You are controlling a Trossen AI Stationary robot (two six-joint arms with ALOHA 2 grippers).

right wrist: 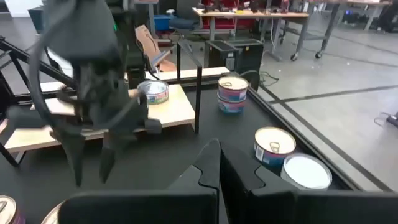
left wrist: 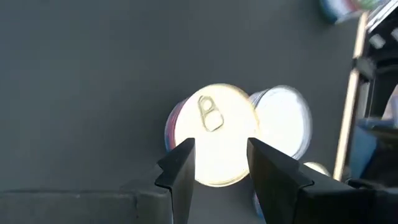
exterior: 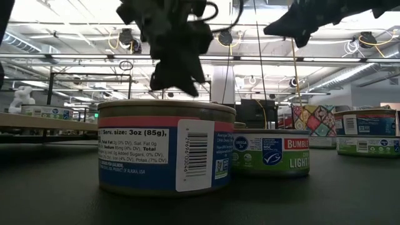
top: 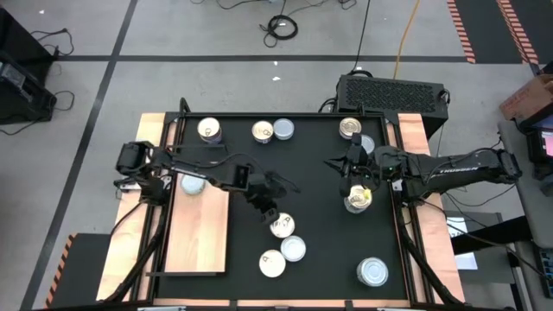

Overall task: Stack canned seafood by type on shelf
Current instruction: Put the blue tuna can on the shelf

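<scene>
While silver-top tin (left wrist: 283,121) touches it, pull-tab tin (left wrist: 214,134) sits below left fingers (left wrist: 180,165).

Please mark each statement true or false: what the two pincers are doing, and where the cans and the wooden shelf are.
1. The left pincer is open above a gold-topped can. True.
2. The right pincer is open wide. False: its fingers are shut together and hold nothing.
3. One can sits on the wooden shelf. True.
4. The wooden shelf lies on the right arm's side. False: it lies on the left arm's side.
5. The black mat has no cans on it. False: several cans lie there.
</scene>
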